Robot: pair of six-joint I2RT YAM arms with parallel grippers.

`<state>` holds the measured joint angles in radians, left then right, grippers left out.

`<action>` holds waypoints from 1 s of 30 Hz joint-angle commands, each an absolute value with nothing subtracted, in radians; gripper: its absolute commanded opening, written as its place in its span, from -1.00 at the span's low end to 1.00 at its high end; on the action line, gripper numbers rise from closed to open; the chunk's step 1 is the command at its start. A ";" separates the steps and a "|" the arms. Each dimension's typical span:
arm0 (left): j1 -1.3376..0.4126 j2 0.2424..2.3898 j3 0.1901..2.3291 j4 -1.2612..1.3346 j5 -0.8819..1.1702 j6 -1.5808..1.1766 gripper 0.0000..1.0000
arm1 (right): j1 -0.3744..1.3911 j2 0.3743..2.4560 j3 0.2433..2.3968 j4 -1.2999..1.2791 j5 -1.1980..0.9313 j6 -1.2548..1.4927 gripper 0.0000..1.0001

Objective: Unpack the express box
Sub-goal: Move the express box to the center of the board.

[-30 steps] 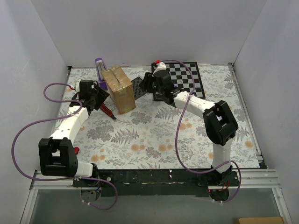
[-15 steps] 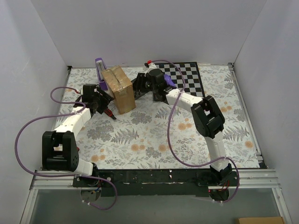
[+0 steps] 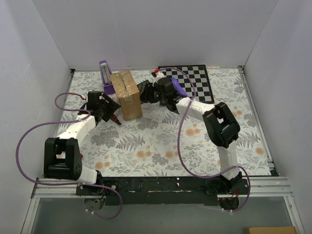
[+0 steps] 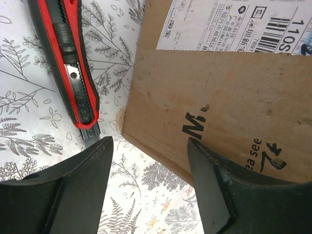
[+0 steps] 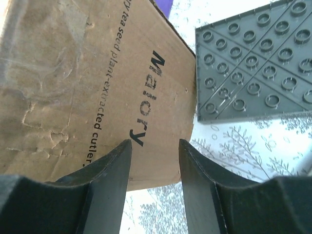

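The box (image 3: 126, 95) stands at the back left of the table (image 3: 156, 141), between both grippers. The left gripper (image 4: 148, 146), jaws apart, faces its labelled side, a red knife (image 4: 73, 68) lying just beside. The right gripper (image 5: 155, 144), jaws apart too, faces the printed side, near a grey studded plate (image 5: 253, 63)

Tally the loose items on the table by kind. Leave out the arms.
Cardboard box: 1
Utility knife: 1
Chessboard: 1
Grey studded plate: 1
Purple object behind the box: 1
Purple object on the chessboard: 1
Total: 6
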<state>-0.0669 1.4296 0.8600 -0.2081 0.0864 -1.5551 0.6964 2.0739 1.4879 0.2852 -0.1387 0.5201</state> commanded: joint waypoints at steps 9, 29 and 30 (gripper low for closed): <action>-0.247 1.250 0.790 -0.209 0.077 -1.575 0.25 | 0.767 1.842 1.278 0.318 -0.209 0.508 0.04; -0.604 1.095 0.733 -0.281 -0.090 -1.713 0.25 | 0.772 1.474 0.861 0.227 -0.153 0.496 0.08; -0.621 1.103 0.736 -0.282 -0.100 -1.720 0.25 | 0.772 1.464 0.851 0.221 -0.143 0.491 0.08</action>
<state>-0.5251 1.1198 0.7113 -0.3965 -0.1074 -1.6367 0.7139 1.5311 0.8875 0.2337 -0.0521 0.4866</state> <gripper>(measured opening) 0.620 0.534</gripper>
